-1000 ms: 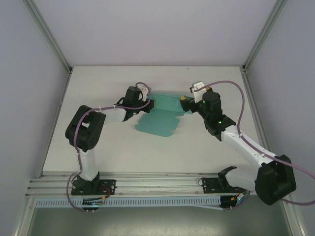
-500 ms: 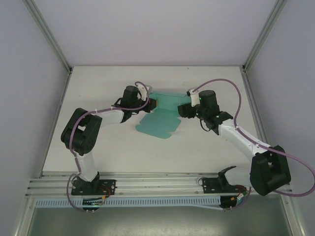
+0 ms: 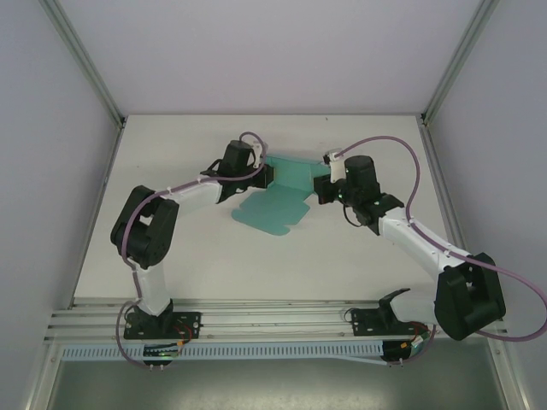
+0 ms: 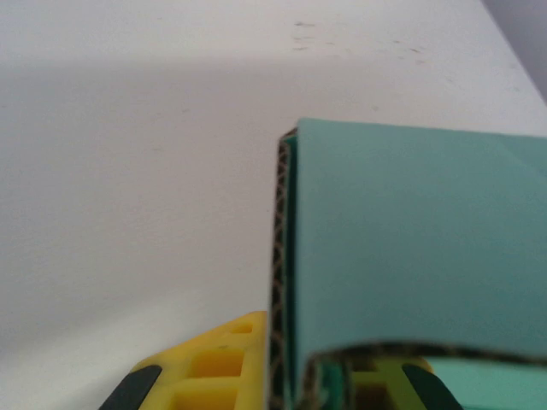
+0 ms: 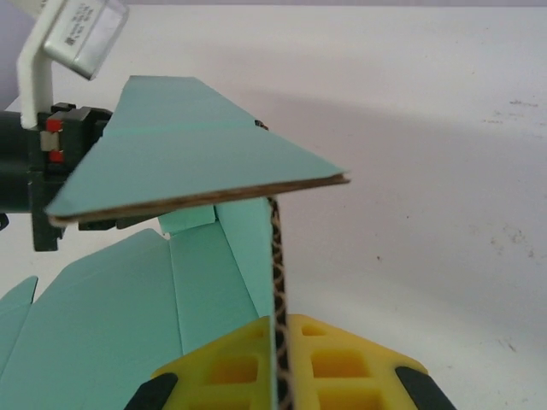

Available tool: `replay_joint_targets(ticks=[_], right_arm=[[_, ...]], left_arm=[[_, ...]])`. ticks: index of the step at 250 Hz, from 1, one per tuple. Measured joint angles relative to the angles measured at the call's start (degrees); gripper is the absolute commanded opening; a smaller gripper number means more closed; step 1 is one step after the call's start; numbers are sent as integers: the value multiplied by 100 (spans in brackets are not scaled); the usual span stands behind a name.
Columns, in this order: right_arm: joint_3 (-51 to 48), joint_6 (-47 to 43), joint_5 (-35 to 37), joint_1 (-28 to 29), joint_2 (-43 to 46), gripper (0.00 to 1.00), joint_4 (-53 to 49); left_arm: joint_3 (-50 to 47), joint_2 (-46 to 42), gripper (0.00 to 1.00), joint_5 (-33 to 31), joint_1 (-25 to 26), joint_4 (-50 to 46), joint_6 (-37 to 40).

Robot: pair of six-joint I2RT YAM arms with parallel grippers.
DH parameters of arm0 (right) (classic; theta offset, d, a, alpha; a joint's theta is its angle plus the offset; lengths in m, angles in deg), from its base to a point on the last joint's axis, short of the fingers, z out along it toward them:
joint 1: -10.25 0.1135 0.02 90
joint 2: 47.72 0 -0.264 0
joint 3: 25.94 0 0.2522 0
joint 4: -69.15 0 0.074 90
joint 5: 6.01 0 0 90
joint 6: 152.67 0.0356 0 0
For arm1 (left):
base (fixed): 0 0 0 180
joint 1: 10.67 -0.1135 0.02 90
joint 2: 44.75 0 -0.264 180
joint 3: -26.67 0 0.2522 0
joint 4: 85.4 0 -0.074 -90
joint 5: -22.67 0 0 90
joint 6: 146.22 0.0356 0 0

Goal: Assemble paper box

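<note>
The teal paper box (image 3: 275,205) lies mid-table as a partly folded sheet, its far end raised between the two arms. My left gripper (image 3: 266,176) is shut on its left side wall; in the left wrist view the corrugated edge of the paper box (image 4: 410,239) runs up between the yellow fingers (image 4: 214,371) of the left gripper (image 4: 286,389). My right gripper (image 3: 322,189) is shut on the right side wall. In the right wrist view the card edge stands pinched in the right gripper (image 5: 280,371), the paper box (image 5: 102,316) spreads to the left, and a flap (image 5: 188,158) leans overhead.
The white table (image 3: 188,256) is walled by grey panels with metal posts (image 3: 85,64) at the back corners. An aluminium rail (image 3: 273,320) carrying both arm bases runs along the near edge. The left arm's wrist (image 5: 30,166) sits just left of the raised flap.
My right gripper moved in from the right and shut on the box's right wall. The left gripper kept its hold and shifted slightly back, and the sheet's near part slid a little.
</note>
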State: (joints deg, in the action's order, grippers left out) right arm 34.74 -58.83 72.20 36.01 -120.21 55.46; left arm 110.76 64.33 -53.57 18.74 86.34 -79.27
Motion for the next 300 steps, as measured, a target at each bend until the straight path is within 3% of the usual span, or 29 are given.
replay_joint_targets(ticks=[144,224,256,300], right_arm=[[-2,-48,208,179,-2,0,-9],[-4,-48,190,179,0,0,-57],[-4,-48,157,177,15,0,-87],[-4,-105,184,155,190,42,-181]], left_arm=[[1123,273,0,-1440,348,-1965,-341],[1147,295,0,-1399,367,-2044,-380],[855,186,0,-1126,310,-1635,-223],[-197,-448,0,-785,-39,-730,17]])
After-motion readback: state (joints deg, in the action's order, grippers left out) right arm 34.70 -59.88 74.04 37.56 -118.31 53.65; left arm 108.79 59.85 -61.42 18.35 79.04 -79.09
